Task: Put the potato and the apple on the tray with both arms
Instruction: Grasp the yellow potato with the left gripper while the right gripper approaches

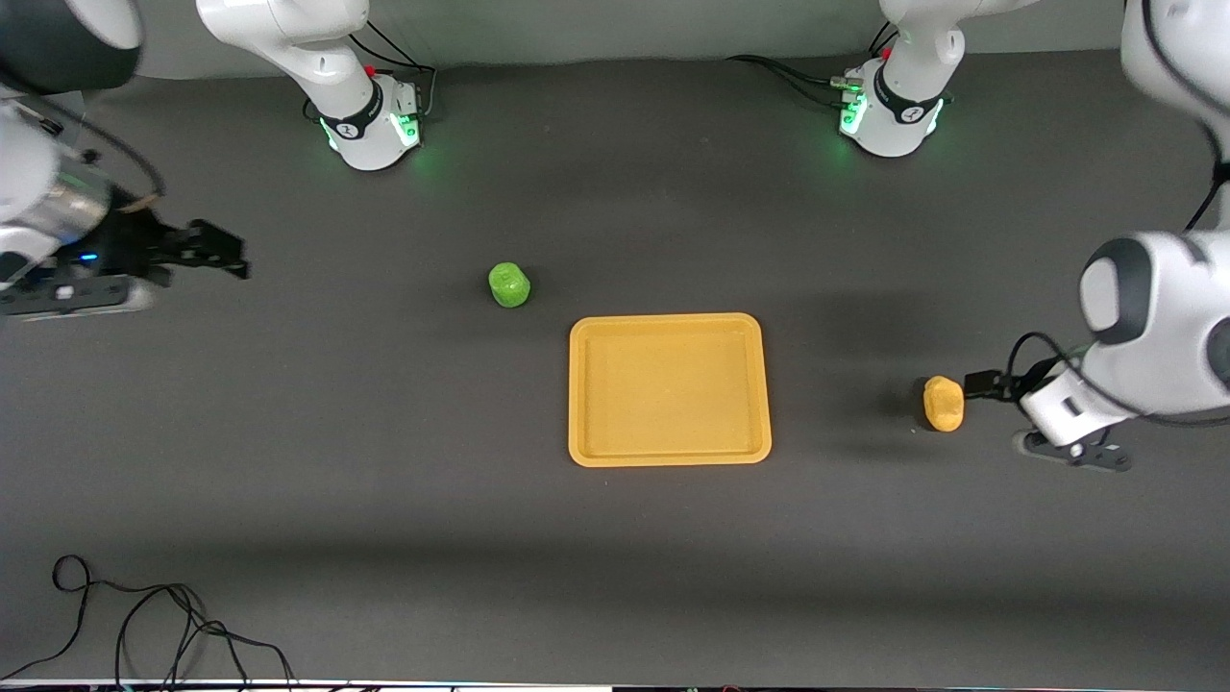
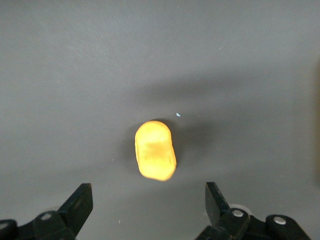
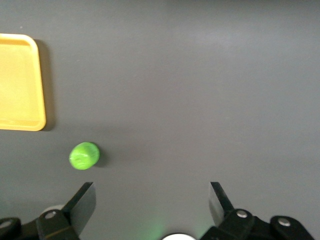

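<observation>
Judging by the bare tray (image 1: 670,389), nothing is placed yet: potato (image 1: 944,403) lies on the table toward the left arm's end under the wide-spread left gripper (image 2: 149,202), apple (image 1: 509,284) near the tray's corner, right gripper (image 3: 152,202) spread wide, well apart from it.

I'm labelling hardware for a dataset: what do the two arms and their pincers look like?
Both arms are glossy white with dark grey joints, black cables and green-lit bases. The left pincer and the right pincer are black, with flat angular fingers and silver screws.
</observation>
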{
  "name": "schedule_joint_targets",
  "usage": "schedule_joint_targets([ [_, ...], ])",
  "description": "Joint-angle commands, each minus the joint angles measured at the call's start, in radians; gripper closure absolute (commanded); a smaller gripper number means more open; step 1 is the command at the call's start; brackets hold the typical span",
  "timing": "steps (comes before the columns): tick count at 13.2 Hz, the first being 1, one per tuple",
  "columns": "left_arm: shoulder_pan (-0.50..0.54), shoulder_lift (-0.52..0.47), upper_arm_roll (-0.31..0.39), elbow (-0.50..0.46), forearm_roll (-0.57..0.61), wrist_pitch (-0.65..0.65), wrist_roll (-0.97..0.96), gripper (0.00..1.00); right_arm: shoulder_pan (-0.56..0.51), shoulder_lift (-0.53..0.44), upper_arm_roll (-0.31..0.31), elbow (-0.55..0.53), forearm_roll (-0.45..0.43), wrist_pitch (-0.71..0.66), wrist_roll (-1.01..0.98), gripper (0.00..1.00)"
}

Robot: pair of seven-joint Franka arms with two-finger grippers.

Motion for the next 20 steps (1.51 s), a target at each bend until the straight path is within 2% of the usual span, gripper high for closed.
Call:
schedule_joint_targets([
  [1,0.006,0.097,-0.002,-0.003,0.028,0.018,0.002,0.0,0.126,-0.124,-0.01,-0.167,0.02,0.083,0.157,0.0],
  [3,0.027,0.17,-0.002,-0.004,0.026,0.023,-0.002,0.02,0.225,-0.175,-0.01,-0.246,0.02,0.136,0.282,0.0],
  [4,0.03,0.188,-0.002,-0.004,0.025,0.026,-0.001,0.12,0.281,-0.196,-0.01,-0.294,0.02,0.17,0.348,0.0],
  [6,0.026,0.188,-0.005,0.004,0.013,0.022,-0.001,0.48,0.398,-0.233,-0.01,-0.391,0.019,0.251,0.484,0.0],
  [8,0.026,0.162,-0.008,0.022,0.007,-0.014,-0.022,0.76,0.482,-0.278,-0.007,-0.493,0.01,0.343,0.589,0.0],
  [10,0.012,0.141,-0.013,0.077,0.0,-0.111,-0.06,0.99,0.523,-0.282,-0.009,-0.523,0.005,0.367,0.623,0.0],
  [12,-0.011,0.136,-0.043,0.16,-0.022,-0.196,-0.172,1.0,0.521,-0.282,-0.009,-0.555,-0.013,0.394,0.621,0.0],
  [15,-0.022,0.116,-0.161,0.182,-0.091,-0.193,-0.406,0.99,0.523,-0.263,-0.009,-0.679,-0.027,0.57,0.623,0.0],
  [17,-0.073,0.128,-0.244,0.181,-0.099,-0.137,-0.606,0.95,0.523,-0.189,-0.009,-0.745,-0.027,0.723,0.623,0.0],
  [20,-0.222,0.159,-0.249,0.165,-0.101,-0.083,-0.787,0.94,0.527,-0.047,-0.007,-0.756,-0.029,0.874,0.649,0.0],
])
